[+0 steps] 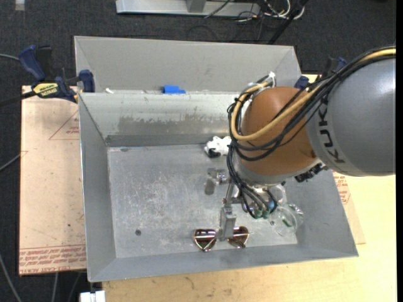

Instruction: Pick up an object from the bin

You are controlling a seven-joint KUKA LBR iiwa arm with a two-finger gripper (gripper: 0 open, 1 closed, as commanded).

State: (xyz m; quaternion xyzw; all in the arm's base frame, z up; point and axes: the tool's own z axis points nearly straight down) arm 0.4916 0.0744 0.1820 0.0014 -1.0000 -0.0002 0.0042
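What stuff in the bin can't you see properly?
All in the camera view:
1. White thing by the back wall: partly behind the arm's orange cover, too small to name.
2. Clear plastic thing on the right: partly under the arm's cables.
3. Small grey metal piece mid-bin: too small to name.
4. Sunglasses: the gripper covers their middle.

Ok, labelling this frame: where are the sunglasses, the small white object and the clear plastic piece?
sunglasses (pixel 205 238), camera view, its lens nearer the view's left.
small white object (pixel 218 146), camera view, its middle.
clear plastic piece (pixel 287 219), camera view, its middle.
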